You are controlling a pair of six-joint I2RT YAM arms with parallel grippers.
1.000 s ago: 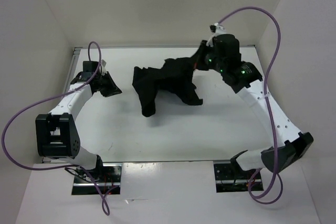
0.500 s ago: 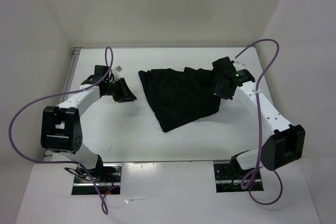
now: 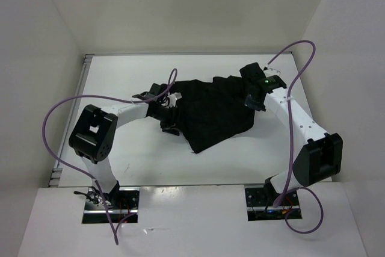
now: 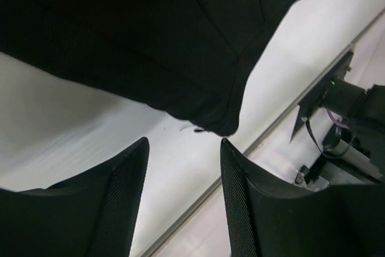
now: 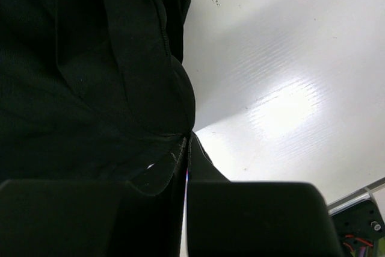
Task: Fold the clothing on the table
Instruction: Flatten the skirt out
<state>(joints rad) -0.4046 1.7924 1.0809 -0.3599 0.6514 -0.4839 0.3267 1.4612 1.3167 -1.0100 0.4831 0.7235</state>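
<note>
The black clothing (image 3: 213,112) lies spread out in the middle of the white table (image 3: 138,154), tapering to a point toward the front. My left gripper (image 3: 171,118) sits at its left edge, open. In the left wrist view, bare table shows between the two fingers (image 4: 120,197), and a corner of the clothing (image 4: 219,121) hangs just past the tips of the gripper (image 4: 183,144). My right gripper (image 3: 254,102) is partway along the garment's right edge. In the right wrist view it (image 5: 189,139) is shut, pinching a fold of the clothing (image 5: 90,76).
White walls enclose the table on the left, back and right. Purple cables (image 3: 66,109) loop from both arms. The left wrist view shows the table's front edge rail (image 4: 271,126) and the right arm's base (image 4: 337,97) beyond it.
The clothing went from a lifted bunch to a flat spread. The right gripper came down with it. The left arm swung right to the garment's left edge and its jaws opened.
</note>
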